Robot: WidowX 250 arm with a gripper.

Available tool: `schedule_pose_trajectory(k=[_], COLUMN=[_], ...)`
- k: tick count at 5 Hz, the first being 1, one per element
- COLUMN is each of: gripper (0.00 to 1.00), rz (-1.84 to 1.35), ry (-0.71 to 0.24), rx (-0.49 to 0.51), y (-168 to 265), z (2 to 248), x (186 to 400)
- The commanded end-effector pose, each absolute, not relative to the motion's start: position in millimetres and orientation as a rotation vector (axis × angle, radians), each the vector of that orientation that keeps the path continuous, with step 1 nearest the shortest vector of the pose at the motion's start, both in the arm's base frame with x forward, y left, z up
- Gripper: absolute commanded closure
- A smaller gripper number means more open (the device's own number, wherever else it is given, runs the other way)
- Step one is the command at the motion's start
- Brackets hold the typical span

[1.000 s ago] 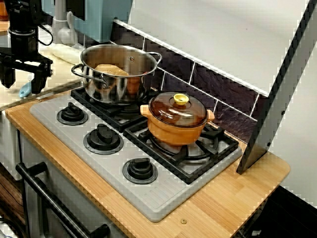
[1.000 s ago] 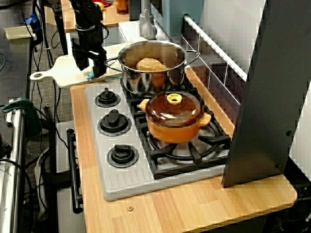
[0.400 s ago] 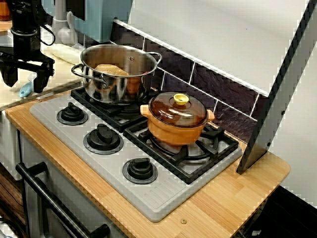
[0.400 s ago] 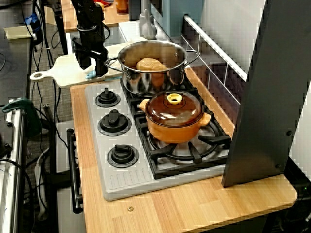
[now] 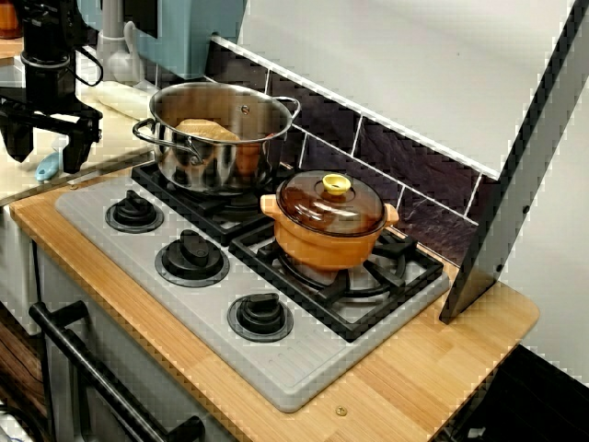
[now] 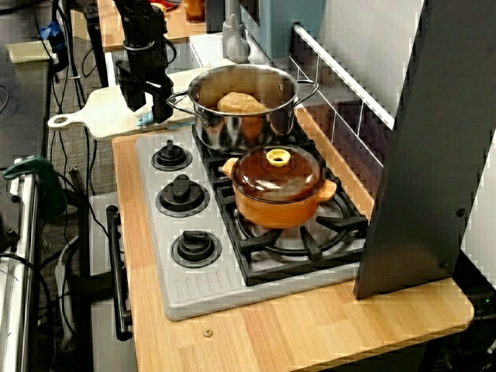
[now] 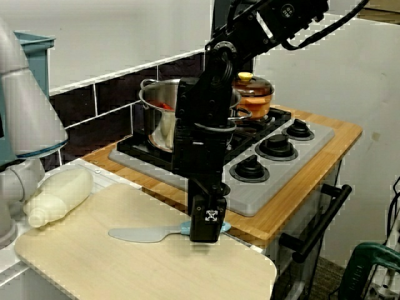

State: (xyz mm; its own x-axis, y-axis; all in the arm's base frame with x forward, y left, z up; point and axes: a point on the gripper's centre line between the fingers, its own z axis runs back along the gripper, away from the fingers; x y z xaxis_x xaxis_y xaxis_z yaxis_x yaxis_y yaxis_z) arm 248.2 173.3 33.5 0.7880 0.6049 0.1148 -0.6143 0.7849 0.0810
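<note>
My black gripper (image 5: 46, 152) hangs open over a pale wooden cutting board (image 7: 125, 262) left of the stove, fingers pointing down. Right under it lies a light blue spatula (image 7: 142, 234), with its blue handle end (image 5: 46, 168) showing between the two fingers (image 6: 162, 108). Nothing is held. In the view across the cutting board the gripper (image 7: 206, 232) stands edge-on over the spatula's handle, hiding part of it. A steel pot (image 5: 221, 129) with a tan lump inside stands on the near-left burner, closest to the gripper.
An orange pot with a brown glass lid (image 5: 331, 226) sits on the other burner. Three black knobs (image 5: 191, 256) line the grey stove front. A white bottle (image 7: 59, 194) lies at the board's back edge. A dark slanted panel (image 6: 434, 155) stands at the stove's far end.
The gripper has kept about the same height above the spatula and stayed open. The pots and the spatula have not moved.
</note>
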Motion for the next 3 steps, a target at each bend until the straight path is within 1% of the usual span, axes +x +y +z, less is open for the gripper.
schedule_pose_trajectory(k=[1,2,3], gripper=[0.00,0.01,1.00], rz=[0.645,0.647,0.645], ry=[-0.102,-0.102,-0.107], rx=[0.143,0.145,0.142], y=[164.4,164.3,164.6], z=[30.6,28.7,29.2], x=[256.0,257.1,257.0])
